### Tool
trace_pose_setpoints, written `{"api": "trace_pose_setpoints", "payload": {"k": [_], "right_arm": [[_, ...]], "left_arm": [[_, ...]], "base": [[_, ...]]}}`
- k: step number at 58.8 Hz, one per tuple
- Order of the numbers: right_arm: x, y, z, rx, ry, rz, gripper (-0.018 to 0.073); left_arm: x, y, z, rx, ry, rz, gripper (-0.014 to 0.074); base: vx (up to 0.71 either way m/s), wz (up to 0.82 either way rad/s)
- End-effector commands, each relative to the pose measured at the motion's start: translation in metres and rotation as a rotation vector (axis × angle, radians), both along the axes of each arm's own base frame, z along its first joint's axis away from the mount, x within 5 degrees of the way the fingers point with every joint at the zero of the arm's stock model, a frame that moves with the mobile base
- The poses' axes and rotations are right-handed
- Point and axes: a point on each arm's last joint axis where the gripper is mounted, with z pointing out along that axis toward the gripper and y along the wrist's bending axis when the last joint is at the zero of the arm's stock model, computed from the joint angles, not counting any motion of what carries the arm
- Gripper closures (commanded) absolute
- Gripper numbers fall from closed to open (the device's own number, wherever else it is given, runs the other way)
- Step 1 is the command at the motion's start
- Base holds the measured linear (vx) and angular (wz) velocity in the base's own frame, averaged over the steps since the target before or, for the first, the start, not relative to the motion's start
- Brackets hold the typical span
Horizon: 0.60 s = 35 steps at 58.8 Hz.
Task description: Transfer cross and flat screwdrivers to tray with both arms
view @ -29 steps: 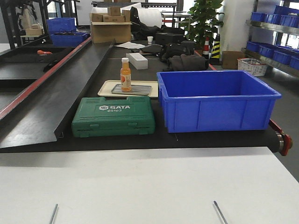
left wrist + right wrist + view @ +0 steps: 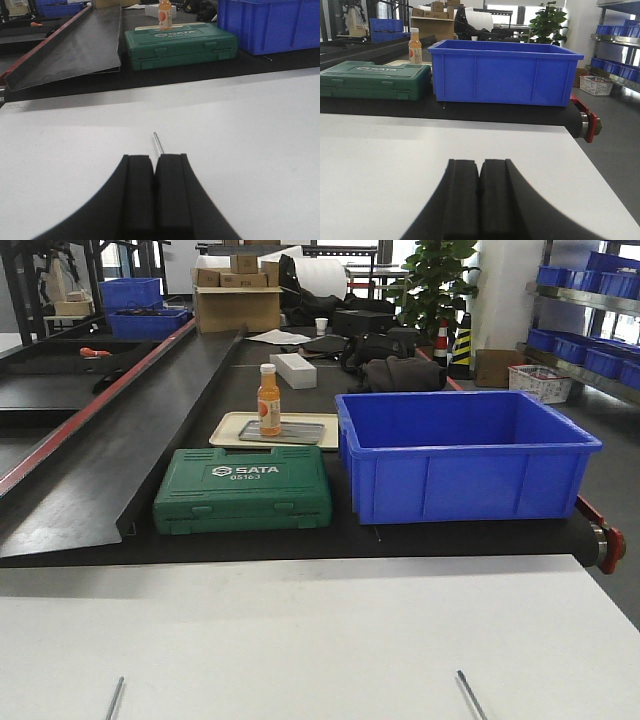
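Only the thin steel shafts of the two screwdrivers show in the front view, one at the bottom left (image 2: 115,699) and one at the bottom right (image 2: 469,693), both over the white table (image 2: 300,640); their handles are out of frame. In the left wrist view my left gripper (image 2: 154,157) is shut, jaws pressed together, and a shaft tip (image 2: 158,143) pokes out from beneath its right finger. My right gripper (image 2: 479,162) is also shut just above the white table, with no screwdriver visible. The grey metal tray (image 2: 295,433) lies far off on the black belt.
A cream tray (image 2: 225,430) lies under the grey one, and an orange bottle (image 2: 268,400) stands on the grey tray's left end. A green SATA case (image 2: 243,488) and a big blue bin (image 2: 465,455) sit between the table and the trays. A black sloped sheet (image 2: 130,440) lies left.
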Motion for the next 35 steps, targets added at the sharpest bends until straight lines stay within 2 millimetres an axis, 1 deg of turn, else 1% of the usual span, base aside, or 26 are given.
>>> {"api": "trace_pose_setpoints", "payload": {"k": [1, 6, 9, 11, 15, 18, 22, 28, 30, 32, 34, 35], "right_arm": [[0.000, 0.000, 0.005, -0.016, -0.079, 0.002, 0.0567], [0.000, 0.001, 0.006, -0.015, -0.092, 0.004, 0.0567], [0.000, 0.001, 0.007, -0.015, -0.102, 0.005, 0.0567], [-0.001, 0.001, 0.009, -0.014, -0.118, 0.007, 0.0567], [-0.002, 0.002, 0.017, -0.009, -0.199, 0.015, 0.0567], [-0.004, 0.002, 0.024, -0.006, -0.280, 0.025, 0.0567], [-0.009, 0.003, 0.040, 0.002, -0.420, 0.038, 0.0567], [-0.016, 0.003, 0.070, 0.010, -0.500, 0.036, 0.0567], [-0.020, 0.002, 0.083, 0.010, -0.510, 0.032, 0.0567], [-0.022, 0.002, 0.101, 0.010, -0.507, 0.026, 0.0567], [-0.023, 0.001, 0.114, 0.009, -0.497, 0.021, 0.0567], [-0.023, 0.001, 0.124, 0.009, -0.487, 0.018, 0.0567]], "left_arm": [[-0.001, 0.000, 0.018, -0.029, -0.125, 0.004, 0.0599], [-0.001, 0.000, 0.019, -0.017, -0.132, 0.004, 0.0599], [-0.001, 0.001, 0.022, 0.035, -0.177, 0.006, 0.0599], [-0.001, 0.001, 0.024, 0.036, -0.196, 0.006, 0.0599], [-0.001, 0.001, 0.026, 0.034, -0.216, 0.008, 0.0599], [-0.002, 0.001, 0.034, 0.029, -0.276, 0.010, 0.0599], [-0.005, 0.002, 0.048, 0.013, -0.412, 0.017, 0.0599], [-0.013, 0.003, 0.072, -0.056, -0.611, 0.021, 0.0599], [-0.016, 0.003, 0.080, -0.075, -0.646, 0.019, 0.0599], [-0.019, 0.004, 0.090, -0.090, -0.665, 0.017, 0.0599], [-0.022, 0.004, 0.102, -0.104, -0.675, 0.017, 0.0599], [-0.024, 0.004, 0.110, -0.111, -0.684, 0.017, 0.0599]], "base": [[0.00, 0.00], [0.00, 0.00], [0.00, 0.00], [0.00, 0.00], [0.00, 0.00], [0.00, 0.00], [0.00, 0.00], [0.00, 0.00], [0.00, 0.00], [0.00, 0.00], [0.00, 0.00], [0.00, 0.00]]}}
